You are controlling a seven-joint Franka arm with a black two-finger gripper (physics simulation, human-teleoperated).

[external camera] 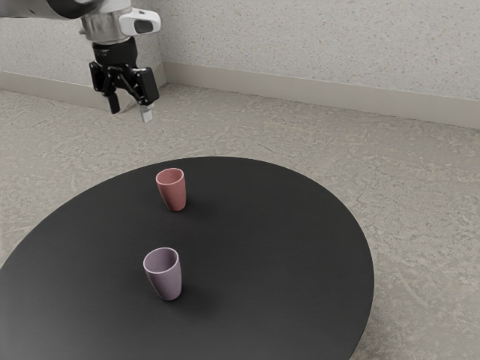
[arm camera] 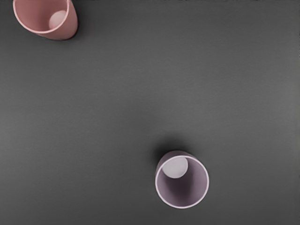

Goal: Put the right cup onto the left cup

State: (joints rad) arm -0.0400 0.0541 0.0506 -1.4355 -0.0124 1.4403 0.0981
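My gripper [external camera: 130, 114] hangs high at the exterior view's upper left, open, its two fingertips apart with nothing between them. A red cup [external camera: 174, 192] stands upright on the table, the farther of the two from my hand. Farther toward the exterior view's bottom, a purple cup [external camera: 167, 279] also stands upright, apart from the red one. Looking down from the hand, the wrist view has the red cup [arm camera: 69, 27] partly cut off at a corner and the purple cup [arm camera: 199, 183] whole, both with open mouths up.
The round black table [external camera: 285, 255] carries both cups, and its curved edge runs round toward the exterior view's right. Speckled floor [external camera: 420, 195] and a pale wall [external camera: 315, 45] lie beyond it.
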